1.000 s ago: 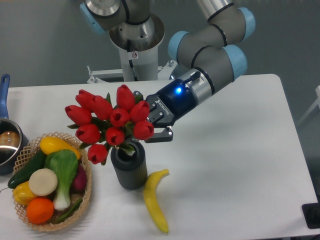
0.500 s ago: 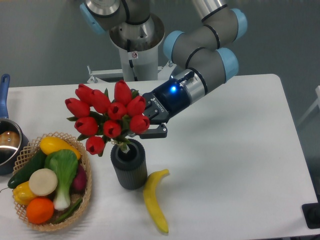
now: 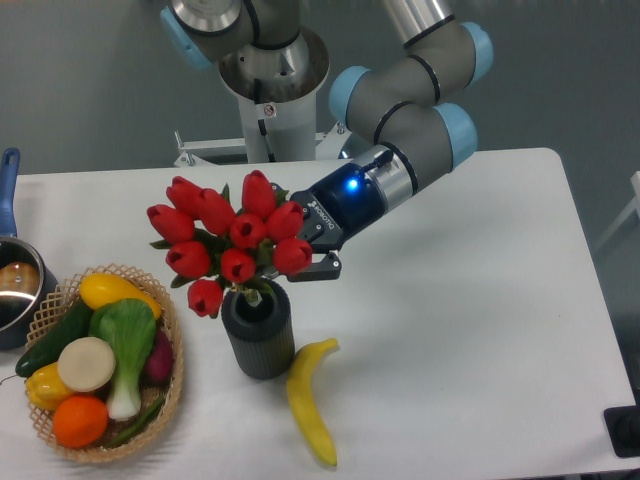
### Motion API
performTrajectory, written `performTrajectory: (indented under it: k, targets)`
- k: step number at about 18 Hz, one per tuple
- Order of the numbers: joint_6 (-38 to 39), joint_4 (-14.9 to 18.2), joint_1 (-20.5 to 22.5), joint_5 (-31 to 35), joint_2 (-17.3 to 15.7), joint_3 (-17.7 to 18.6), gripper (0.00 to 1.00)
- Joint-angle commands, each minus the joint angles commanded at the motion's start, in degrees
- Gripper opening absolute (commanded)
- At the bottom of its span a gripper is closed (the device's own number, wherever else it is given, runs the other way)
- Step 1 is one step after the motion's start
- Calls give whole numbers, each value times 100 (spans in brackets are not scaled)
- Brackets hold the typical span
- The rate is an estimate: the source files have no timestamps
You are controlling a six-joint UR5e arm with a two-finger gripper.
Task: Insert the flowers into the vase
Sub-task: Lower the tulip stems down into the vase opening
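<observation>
A bunch of red tulip flowers (image 3: pixel 230 240) with green leaves hangs over the vase (image 3: pixel 258 335), a short dark grey ribbed cylinder standing on the white table. The stems reach down into the vase's round mouth. My gripper (image 3: pixel 305 250) comes in from the right and is shut on the flowers just behind the buds; one dark finger (image 3: pixel 318 270) shows below the bunch, the other is hidden by the blooms. The bunch spreads wider than the vase and leans to the left of it.
A yellow banana (image 3: pixel 310 400) lies just right of the vase. A woven basket (image 3: pixel 170 390) of fruit and vegetables sits at the front left. A pot with a blue handle (image 3: pixel 10 270) is at the left edge. The robot base (image 3: pixel 270 90) stands behind.
The gripper with the flowers shifted left and up, then came back a little to the right and lower over the vase. The bunch tilted slightly.
</observation>
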State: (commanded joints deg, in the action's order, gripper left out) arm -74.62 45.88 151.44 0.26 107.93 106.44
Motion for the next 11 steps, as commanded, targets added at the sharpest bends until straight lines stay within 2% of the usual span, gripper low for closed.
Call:
performTrajectory:
  k: [8, 11]
  targets:
    - [-18, 0, -9, 0, 185, 17, 27]
    - [-131, 0, -9, 9, 255, 131, 27]
